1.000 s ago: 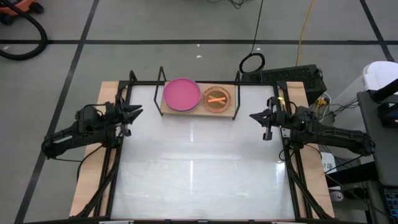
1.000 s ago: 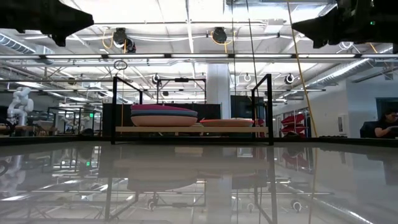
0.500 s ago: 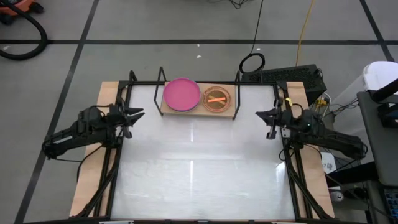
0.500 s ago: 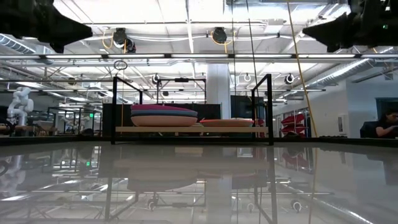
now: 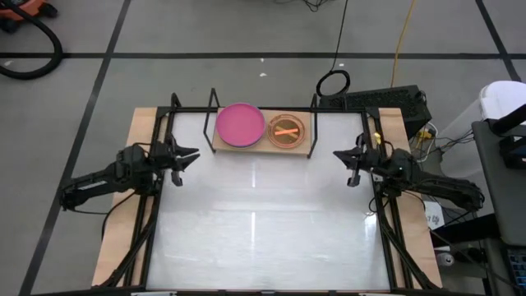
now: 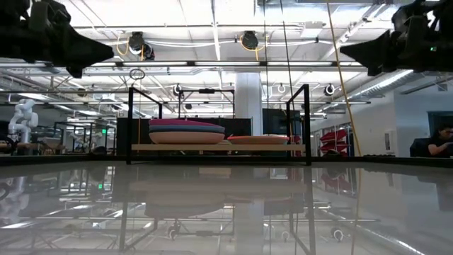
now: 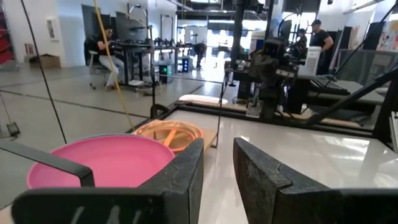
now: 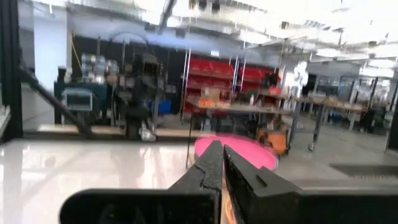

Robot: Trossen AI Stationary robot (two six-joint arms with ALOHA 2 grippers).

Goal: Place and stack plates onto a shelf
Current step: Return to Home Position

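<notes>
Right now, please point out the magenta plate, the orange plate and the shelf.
magenta plate [image 5: 240, 125], high view, middle of its top face
orange plate [image 5: 286, 130], high view, middle of its top
shelf [image 6: 283, 147], low view, front edge of its wooden board

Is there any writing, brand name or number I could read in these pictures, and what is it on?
No text is readable in any view.
White tag by the right edge of the table: too small to read.
Magenta round plastic plate, translucent orange plate and light-wood shelf board: no lettering shows.
</notes>
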